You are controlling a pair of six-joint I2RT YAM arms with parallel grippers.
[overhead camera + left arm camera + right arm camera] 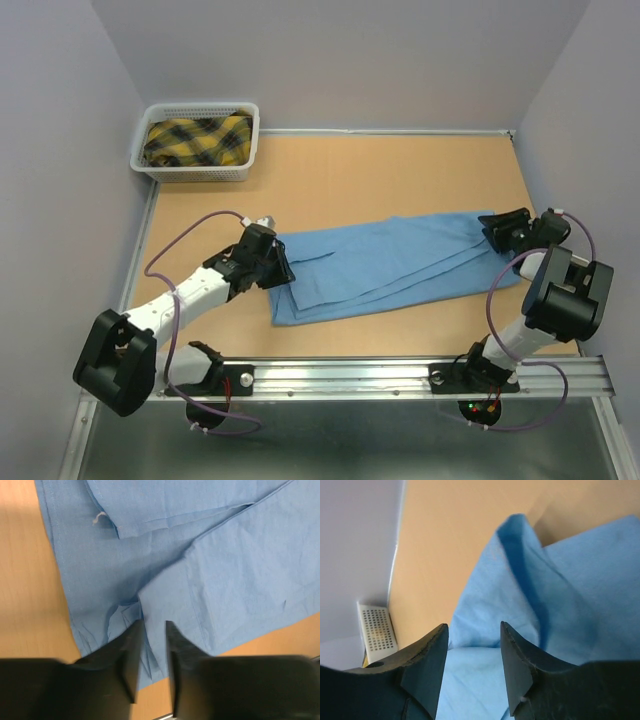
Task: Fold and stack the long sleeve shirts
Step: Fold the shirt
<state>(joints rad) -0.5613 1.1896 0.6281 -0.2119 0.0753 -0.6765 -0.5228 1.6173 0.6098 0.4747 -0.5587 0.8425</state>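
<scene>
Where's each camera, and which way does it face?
Top external: high behind the robot, facing down on table, blue shirt, basket; left arm, right arm show.
Left wrist: on the left arm, facing down at the shirt's edge; left hand shows.
Right wrist: on the right arm, facing low across the shirt toward the basket; right hand shows.
Shared: shirt in all three; basket in top and right wrist.

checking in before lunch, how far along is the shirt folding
Done: the light blue shirt lies folded lengthwise into a long strip on the table. In hand: the left gripper sits open over its left end; the right gripper straddles the right end, grip unclear. Left: crosswise folds and stacking; a plaid garment is bunched in the basket.
</scene>
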